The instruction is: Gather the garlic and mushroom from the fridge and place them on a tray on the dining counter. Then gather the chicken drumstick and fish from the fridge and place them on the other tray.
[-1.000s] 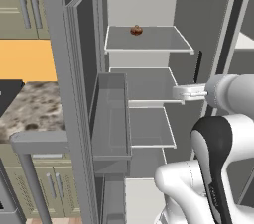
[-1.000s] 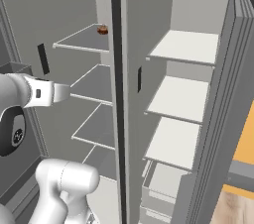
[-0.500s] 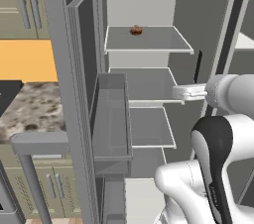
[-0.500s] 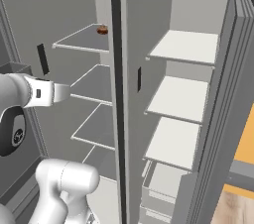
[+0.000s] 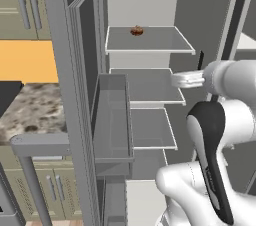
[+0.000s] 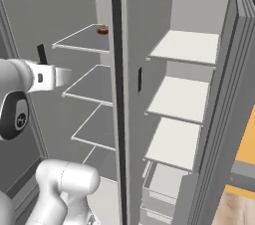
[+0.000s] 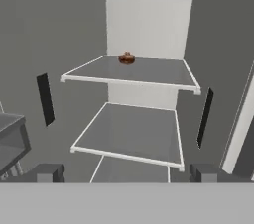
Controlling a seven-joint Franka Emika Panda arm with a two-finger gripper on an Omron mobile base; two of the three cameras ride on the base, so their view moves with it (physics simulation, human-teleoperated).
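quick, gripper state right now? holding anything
gripper: open, fingers spread wide, holding nothing; it faces the fridge shelves.

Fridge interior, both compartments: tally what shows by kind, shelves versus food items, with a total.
Shelves, left compartment: 4
Shelves, right compartment: 3
Small reddish-brown food item, on the top left shelf, too small to identify: 1
Total: 8

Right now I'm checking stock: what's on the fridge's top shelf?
On the top shelf of the fridge sits one small reddish-brown item, near the back wall. Its kind is too small to tell. Nothing there is covered.
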